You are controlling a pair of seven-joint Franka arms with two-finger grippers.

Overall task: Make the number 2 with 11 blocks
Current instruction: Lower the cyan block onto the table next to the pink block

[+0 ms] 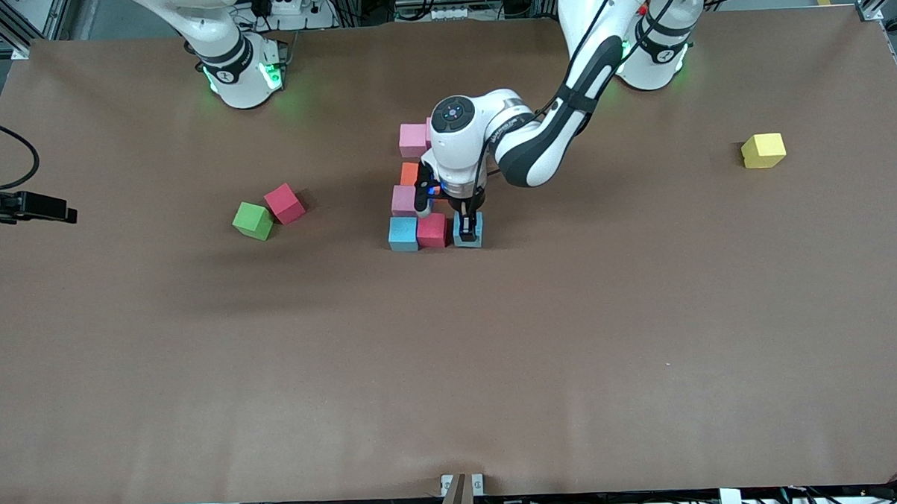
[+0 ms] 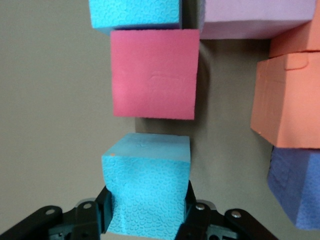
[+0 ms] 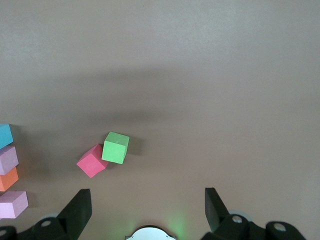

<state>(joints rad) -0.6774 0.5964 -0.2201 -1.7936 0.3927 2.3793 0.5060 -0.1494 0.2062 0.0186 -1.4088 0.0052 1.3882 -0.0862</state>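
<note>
The left tool [image 1: 468, 227] grips a blue block [image 1: 469, 236] that hangs a little above the tabletop [image 1: 571, 337] at the end of a row, just beside a red block [image 1: 432, 230] with a small gap between them. Another blue block [image 1: 403, 233] touches that red block at the row's right-arm end. Pink [image 1: 403, 200], orange [image 1: 410, 173] and pink [image 1: 413, 139] blocks run farther from the camera than the row. A loose red block [image 1: 284, 203] touches a green cube [image 1: 253, 220] toward the right arm's end; a yellow block [image 1: 763, 151] lies well apart toward the left arm's end. The right tool [image 3: 145, 210] waits with its fingers wide, high over the tabletop.
</note>
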